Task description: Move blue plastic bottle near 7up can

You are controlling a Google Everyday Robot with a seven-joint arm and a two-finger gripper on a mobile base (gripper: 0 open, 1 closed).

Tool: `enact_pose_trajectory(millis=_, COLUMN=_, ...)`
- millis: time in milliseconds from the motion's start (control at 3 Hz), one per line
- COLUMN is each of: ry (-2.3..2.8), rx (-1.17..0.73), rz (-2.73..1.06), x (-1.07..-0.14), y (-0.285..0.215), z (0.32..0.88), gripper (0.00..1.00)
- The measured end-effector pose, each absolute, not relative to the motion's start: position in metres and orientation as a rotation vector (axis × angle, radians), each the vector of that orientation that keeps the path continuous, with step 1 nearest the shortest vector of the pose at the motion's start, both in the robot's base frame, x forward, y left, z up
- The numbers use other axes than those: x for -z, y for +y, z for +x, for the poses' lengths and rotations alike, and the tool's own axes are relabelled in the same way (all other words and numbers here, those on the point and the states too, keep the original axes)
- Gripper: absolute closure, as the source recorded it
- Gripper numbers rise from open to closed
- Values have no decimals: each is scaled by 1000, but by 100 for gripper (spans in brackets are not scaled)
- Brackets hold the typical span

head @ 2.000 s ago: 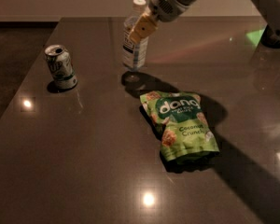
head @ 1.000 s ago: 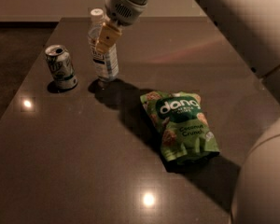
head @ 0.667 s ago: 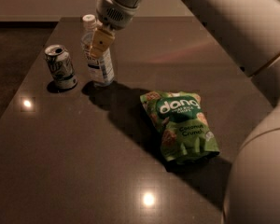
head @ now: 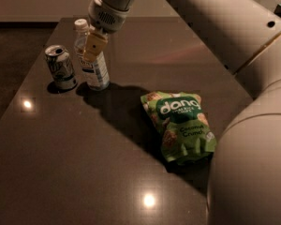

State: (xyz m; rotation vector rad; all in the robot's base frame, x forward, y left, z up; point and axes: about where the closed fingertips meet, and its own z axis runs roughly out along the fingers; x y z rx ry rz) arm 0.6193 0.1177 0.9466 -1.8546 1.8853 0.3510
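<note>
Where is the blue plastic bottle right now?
Upper left of the camera view: the blue plastic bottle stands just right of the 7up can, with the pincer releasing its upper part.

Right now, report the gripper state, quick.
Gripper: opening on the blue plastic bottle, releasing its upper part, beside the 7up can.

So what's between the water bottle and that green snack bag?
Only bare, shadowed table between blue plastic bottle and snack bag, in the camera view. The gripper is releasing the bottle's upper part.
</note>
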Motion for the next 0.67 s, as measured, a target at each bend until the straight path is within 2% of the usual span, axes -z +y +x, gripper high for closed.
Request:
enact_pose_trajectory(millis=333, ry=1882, rx=-383, rz=-1838, x=-943, y=120, z=620, gripper=15)
enact_pose_trajectory(millis=667, ry=1881, rx=-386, rz=-1840, x=-941, y=121, z=620, gripper=0)
